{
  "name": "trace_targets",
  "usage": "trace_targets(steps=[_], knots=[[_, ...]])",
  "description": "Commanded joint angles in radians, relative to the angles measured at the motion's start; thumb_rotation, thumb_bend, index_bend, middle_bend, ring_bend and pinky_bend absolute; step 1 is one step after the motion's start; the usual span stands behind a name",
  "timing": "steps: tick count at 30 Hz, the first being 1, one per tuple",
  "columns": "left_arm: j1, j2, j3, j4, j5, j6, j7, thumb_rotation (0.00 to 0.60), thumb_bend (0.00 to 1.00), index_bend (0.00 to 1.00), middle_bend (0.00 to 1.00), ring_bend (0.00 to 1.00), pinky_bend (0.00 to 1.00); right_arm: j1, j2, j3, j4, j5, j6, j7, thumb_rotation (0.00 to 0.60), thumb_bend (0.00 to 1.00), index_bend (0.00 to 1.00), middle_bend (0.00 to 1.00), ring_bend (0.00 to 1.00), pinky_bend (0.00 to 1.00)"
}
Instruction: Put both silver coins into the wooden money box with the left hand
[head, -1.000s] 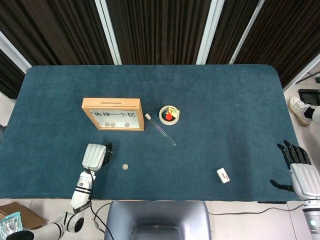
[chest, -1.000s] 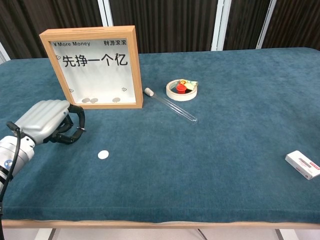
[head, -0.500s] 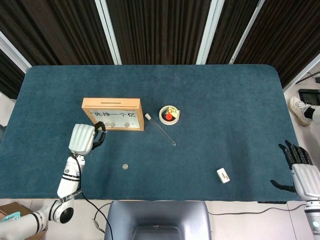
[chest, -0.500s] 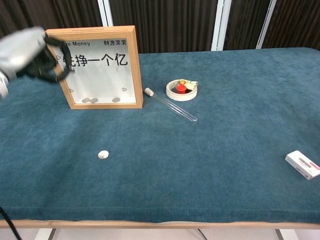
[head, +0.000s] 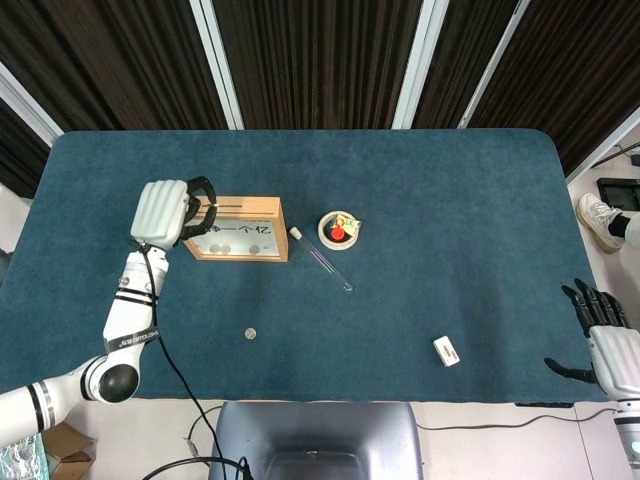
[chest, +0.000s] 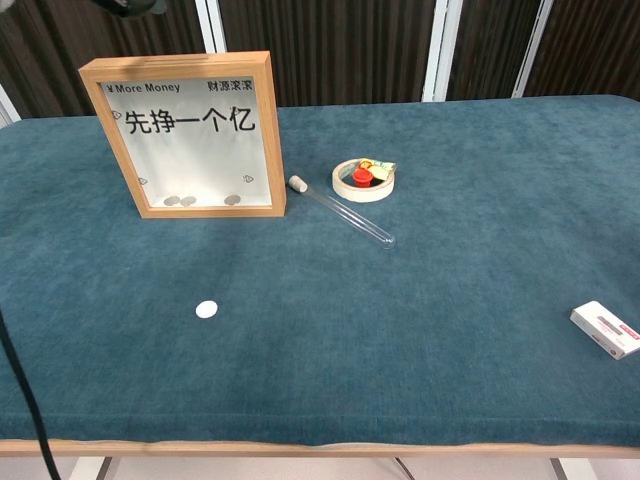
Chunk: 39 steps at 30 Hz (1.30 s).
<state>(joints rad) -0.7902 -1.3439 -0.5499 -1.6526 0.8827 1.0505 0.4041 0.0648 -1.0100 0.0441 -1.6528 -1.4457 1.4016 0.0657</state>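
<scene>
Lifted from the cloth, the left hand (head: 165, 212) now hovers over the wooden money box's (head: 245, 232) left end, fingers curled; whether they pinch a coin, I cannot tell. One silver coin (head: 250, 333) lies well below it.

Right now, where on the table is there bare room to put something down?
Bare cloth runs from the test tube right to the white box, and along the back edge. It is crowded around the money box, tape ring and loose coin.

Blue table (chest: 480, 330): money box (chest: 190, 135), coin (chest: 206, 309), tube (chest: 345, 214).
</scene>
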Motion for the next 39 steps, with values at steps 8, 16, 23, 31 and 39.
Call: trace_targets(steps=[8,16,23,31,39], knots=[[-0.097,-0.036,0.023,0.128,-0.154,-0.064,0.006,0.6,0.53,0.61,1.0,1.0,1.0,-0.002,0.006,0.001,0.005,-0.001,0.001,0.02,0.6,0.11,0.0,0.0,0.0,0.0],[-0.124,-0.019,0.034,0.144,-0.22,-0.089,-0.017,0.6,0.53,0.61,1.0,1.0,1.0,-0.006,0.009,0.003,0.006,-0.001,0.008,0.029,0.6,0.11,0.0,0.0,0.0,0.0],[-0.136,-0.011,0.065,0.144,-0.234,-0.091,-0.025,0.6,0.53,0.61,1.0,1.0,1.0,-0.01,0.007,0.006,0.005,0.001,0.018,0.032,0.6,0.11,0.0,0.0,0.0,0.0],[-0.154,-0.018,0.09,0.157,-0.245,-0.092,-0.038,0.6,0.52,0.61,1.0,1.0,1.0,-0.014,0.009,0.008,0.006,0.0,0.025,0.04,0.6,0.11,0.0,0.0,0.0,0.0],[-0.172,-0.03,0.105,0.186,-0.256,-0.096,-0.052,0.6,0.52,0.61,1.0,1.0,1.0,-0.016,0.01,0.009,0.007,-0.001,0.027,0.042,0.6,0.11,0.0,0.0,0.0,0.0]])
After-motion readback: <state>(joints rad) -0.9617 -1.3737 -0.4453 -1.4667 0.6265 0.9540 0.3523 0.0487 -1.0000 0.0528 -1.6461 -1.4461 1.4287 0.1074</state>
